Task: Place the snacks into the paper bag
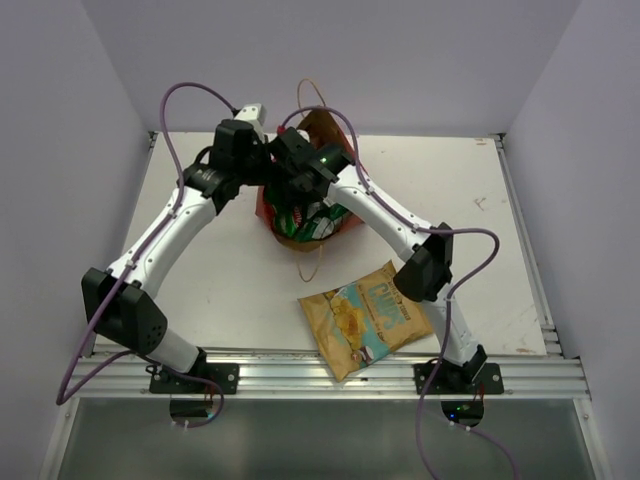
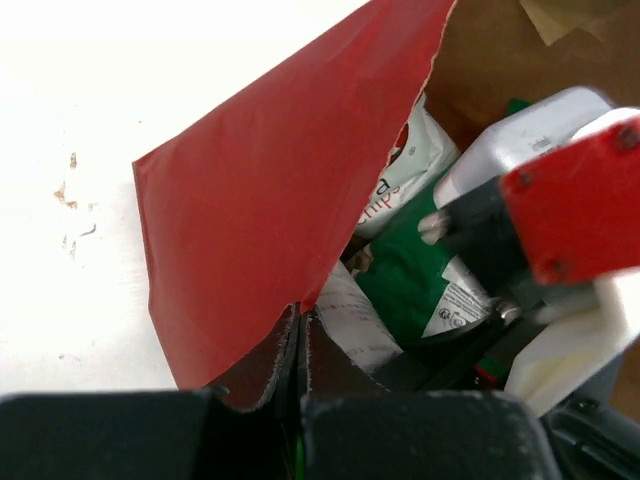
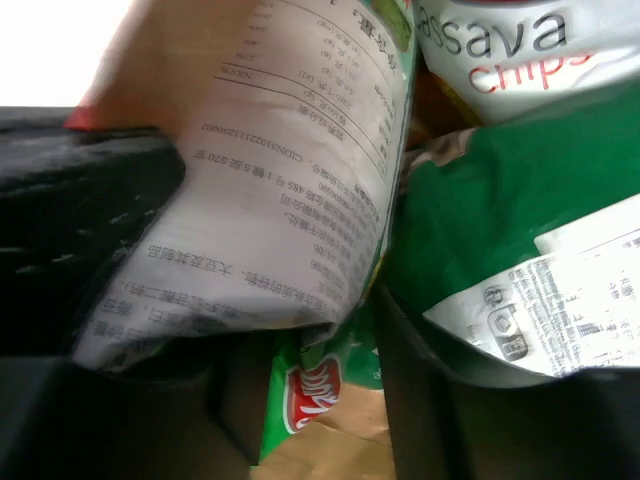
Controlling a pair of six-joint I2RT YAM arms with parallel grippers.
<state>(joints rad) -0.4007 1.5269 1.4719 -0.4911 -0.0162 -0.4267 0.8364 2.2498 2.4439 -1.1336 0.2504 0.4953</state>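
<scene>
The reddish-brown paper bag (image 1: 318, 135) stands open at the back middle of the table, and its red wall takes up the middle of the left wrist view (image 2: 270, 180). My left gripper (image 1: 266, 190) is shut on the bag's torn rim (image 2: 297, 335). My right gripper (image 1: 298, 208) is down inside the bag with its jaws apart (image 3: 290, 250). A white-backed green packet with a red logo (image 3: 280, 180) lies between its fingers, draped over the left finger (image 3: 90, 230). A green-white packet (image 3: 480, 200) and a cassava chips packet (image 3: 500, 40) lie in the bag. The tan-yellow packet (image 1: 365, 315) lies on the table.
The bag's thin cord handles loop behind it (image 1: 312, 90) and in front of it (image 1: 308, 262). The tan-yellow packet lies close to the right arm's elbow (image 1: 425, 268) and near the table's front rail (image 1: 330, 370). White walls enclose the table on three sides.
</scene>
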